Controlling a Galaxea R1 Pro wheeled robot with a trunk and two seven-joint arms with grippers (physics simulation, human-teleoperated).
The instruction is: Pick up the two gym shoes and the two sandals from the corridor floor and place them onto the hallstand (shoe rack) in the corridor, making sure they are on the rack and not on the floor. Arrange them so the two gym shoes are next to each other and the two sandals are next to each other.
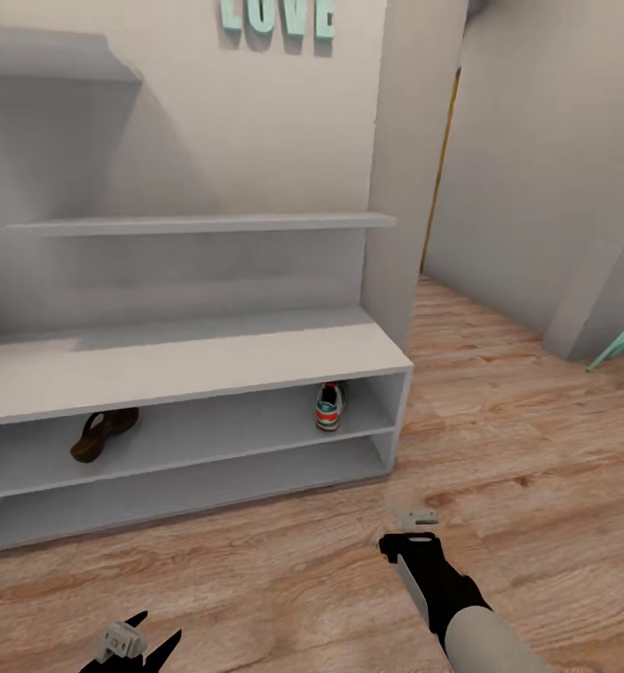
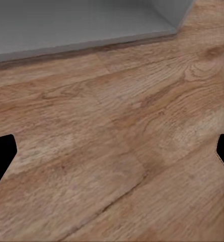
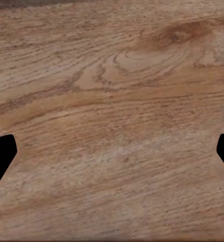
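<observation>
Right now the hallstand stands against the pale wall, its flat top bare and two long open compartments below, with two staggered wall shelves above it. Inside the upper compartment lie two of the shoes: a dark brown sandal toward the left end, resting on its side, and a white gym shoe with green stripe and red heel patch near the right end, heel toward the camera. They sit well apart from each other. Mint-green letters reading LOVE hang on the wall higher up.

Both arms hang low over the corridor floor in front of the rack. The left pincer shows at the bottom edge of the head view with its dark fingers spread; its wrist camera looks at bare planks and the rack's lower edge, fingertips at the frame's sides, wide and holding nothing. The right pincer is likewise wide over bare wood grain, its fingertips far apart.
</observation>
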